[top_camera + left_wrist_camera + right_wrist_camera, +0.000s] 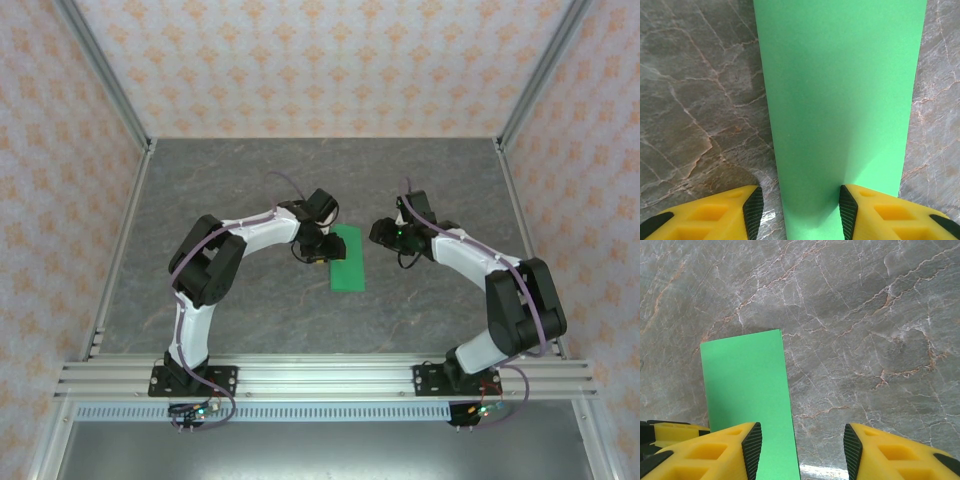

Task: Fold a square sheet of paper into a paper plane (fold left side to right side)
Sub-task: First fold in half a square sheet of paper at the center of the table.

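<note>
While both arms reach inward over the grey, marble-veined table top (250, 300), a thin, bright green sheet of paper (348, 258) lies flat at its centre as a narrow rectangle, long edges running near to far, between the two grippers. The left gripper (316, 246) sits at the sheet's left long edge, toward its far end; the right gripper (386, 234) hangs just right of the far right corner, apart from the paper. Left wrist view: the left gripper (800, 215) stands with its jaws parted and clamping nothing, the green sheet of paper (840, 100) running up between the yellow, black-padded fingers (715, 215); the left pad is over bare table beside the paper's edge, the right pad over the paper itself. Right wrist view: the right gripper (800, 455) likewise has its jaws parted and empty, mostly over bare table, with the green sheet of paper (745, 385) passing under its left finger. Orange-patterned walls (60, 150) enclose the table on three sides.
</note>
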### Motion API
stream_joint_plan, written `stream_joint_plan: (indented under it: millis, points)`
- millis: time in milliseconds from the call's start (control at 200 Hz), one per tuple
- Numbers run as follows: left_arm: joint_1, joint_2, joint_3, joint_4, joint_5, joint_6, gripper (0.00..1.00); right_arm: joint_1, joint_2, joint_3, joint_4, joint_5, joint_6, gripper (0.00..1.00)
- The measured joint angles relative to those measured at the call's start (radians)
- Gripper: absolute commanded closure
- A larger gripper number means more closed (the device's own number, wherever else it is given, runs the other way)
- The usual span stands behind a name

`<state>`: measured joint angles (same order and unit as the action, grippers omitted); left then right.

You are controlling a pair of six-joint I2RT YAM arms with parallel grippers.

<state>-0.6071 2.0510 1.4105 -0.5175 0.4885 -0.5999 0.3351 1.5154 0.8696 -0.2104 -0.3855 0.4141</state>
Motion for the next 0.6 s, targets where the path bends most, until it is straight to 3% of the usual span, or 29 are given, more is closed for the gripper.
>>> stream_joint_plan:
  millis: [600]
  points:
    - [0.0,0.0,0.002,-0.007,0.0,0.025,0.52,0.0,0.0,0.0,0.0,-0.005,0.0,0.5]
